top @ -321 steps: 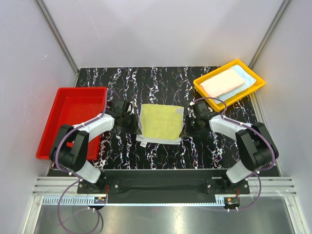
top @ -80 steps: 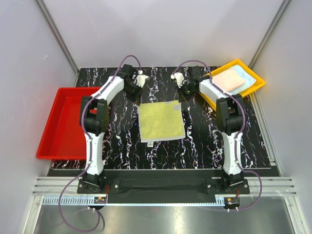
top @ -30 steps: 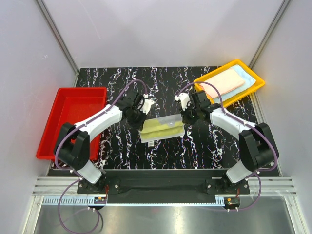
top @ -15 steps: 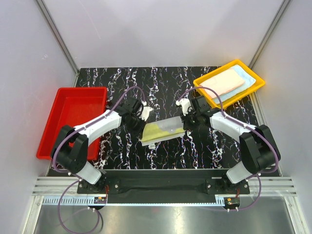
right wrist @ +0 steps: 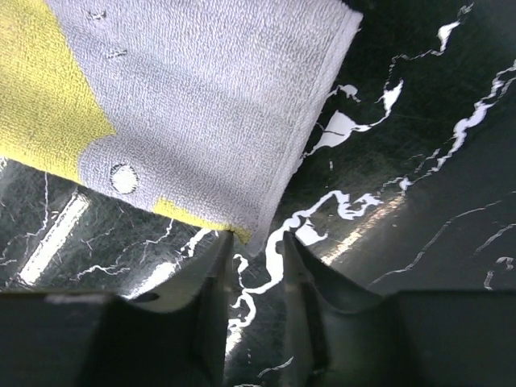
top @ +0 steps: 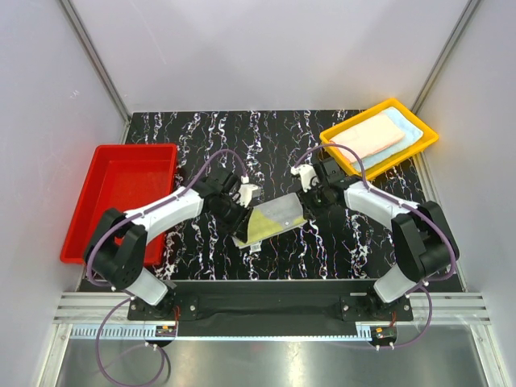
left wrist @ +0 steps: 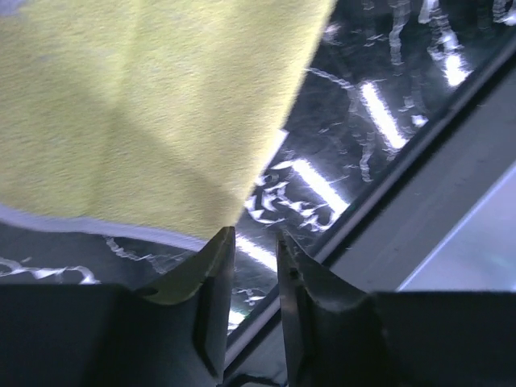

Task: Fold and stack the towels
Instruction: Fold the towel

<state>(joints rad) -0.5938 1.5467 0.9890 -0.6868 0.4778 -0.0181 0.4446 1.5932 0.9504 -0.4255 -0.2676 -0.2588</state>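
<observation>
While left tool and right tool let go of it, towel (yellow) slants.

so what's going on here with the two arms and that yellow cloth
The two arms are partway through folding a yellow towel in the middle of the black table. The left gripper and the right gripper each let go of a corner of it. Part of it is turned over, so its grey underside shows. A peach towel lies on a light blue towel in the yellow tray at the far right.
</observation>
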